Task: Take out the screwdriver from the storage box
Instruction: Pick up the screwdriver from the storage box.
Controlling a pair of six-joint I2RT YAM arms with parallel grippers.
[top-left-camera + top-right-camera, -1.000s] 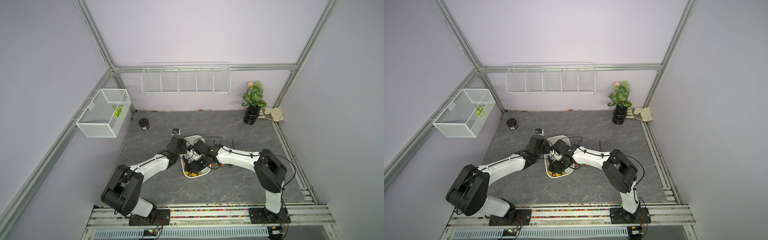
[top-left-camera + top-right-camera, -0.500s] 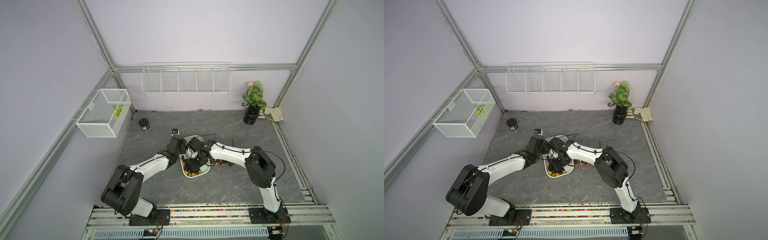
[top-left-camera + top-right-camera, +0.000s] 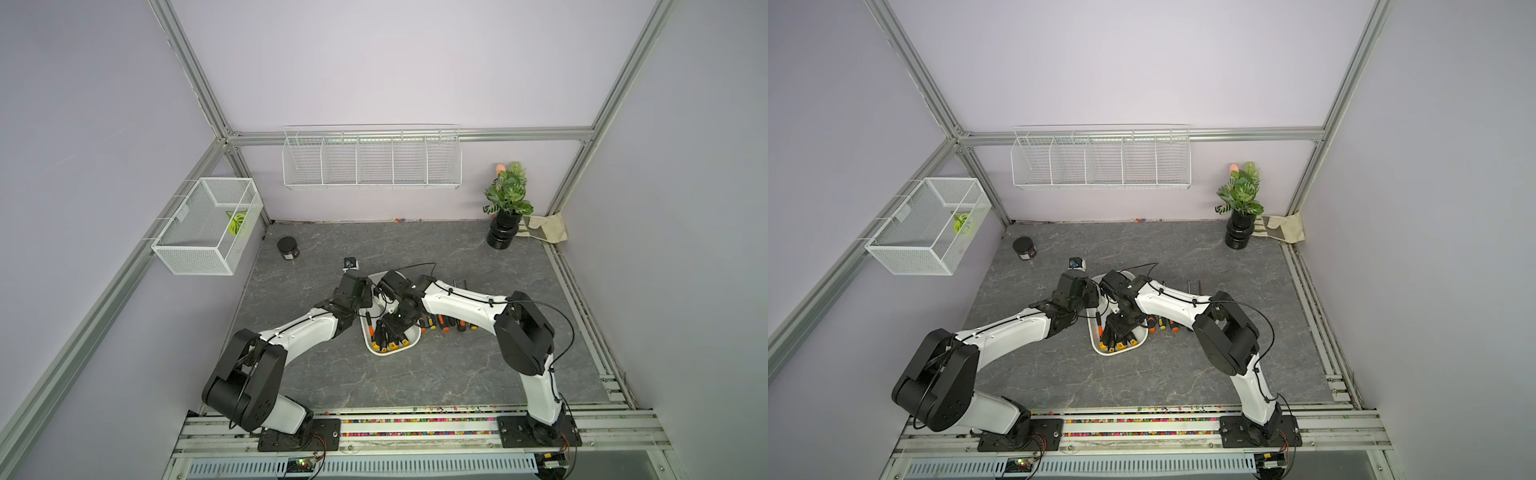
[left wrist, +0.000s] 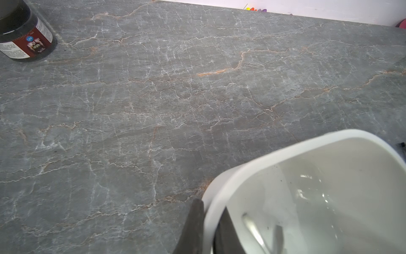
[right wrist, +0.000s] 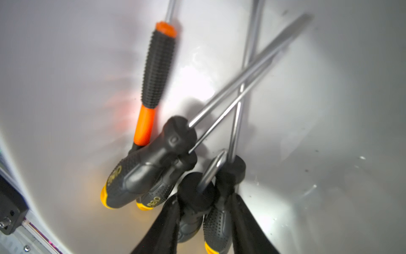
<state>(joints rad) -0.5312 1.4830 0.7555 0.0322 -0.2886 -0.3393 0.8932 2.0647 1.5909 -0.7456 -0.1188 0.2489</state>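
Two white-and-black robot arms meet over a shallow white storage box [image 3: 390,353] at the middle of a grey marbled bench [image 3: 415,386]. The left jaws are closed tight on the box's left-hand rim, with one black finger [image 4: 193,222] outside the wall and the other inside. The right jaws reach down into the box, part open, with the black handles of two screwdrivers [image 5: 193,198] between their fingers [image 5: 243,220]; whether they pinch them I cannot tell. Three more screwdrivers lie in the box beside these, their steel shafts crossing: one has an orange-and-black handle [image 5: 158,70] and two have yellow end caps [image 5: 131,176]. Several further screwdrivers [image 3: 445,326] lie in a row on the bench just right of the box, partly under the right arm. Well apart, at the far left, stands a black jar [image 3: 288,248]
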